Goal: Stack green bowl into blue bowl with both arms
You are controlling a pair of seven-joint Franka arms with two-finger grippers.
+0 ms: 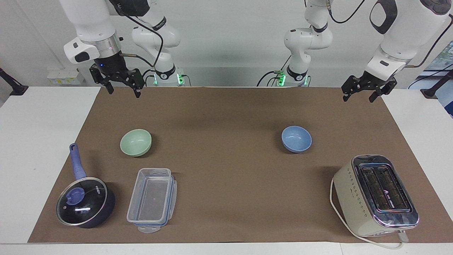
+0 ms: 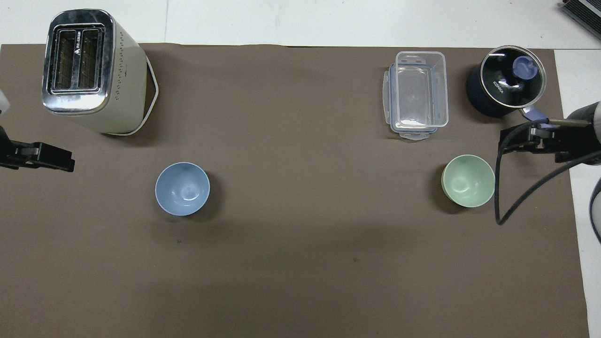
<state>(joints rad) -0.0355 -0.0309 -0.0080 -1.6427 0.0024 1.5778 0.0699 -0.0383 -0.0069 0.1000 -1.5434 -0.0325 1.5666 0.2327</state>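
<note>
Two white jointed arms wait raised over the robots' edge of a brown mat on the white desk (image 1: 42,148). The left tool (image 1: 359,95) hangs spread wide and empty, as does the right tool (image 1: 123,91). The small pale mint-green bowl (image 1: 136,142) sits upright toward the right arm's end, the matching light blue bowl (image 1: 296,139) well apart toward the left arm's end (both empty). A clear plastic lidded box (image 1: 152,200) and a dark glass-lidded saucepan (image 1: 86,202) lie farther out than the green bowl; a cream toaster (image 1: 375,194) stands farther out than the blue.
</note>
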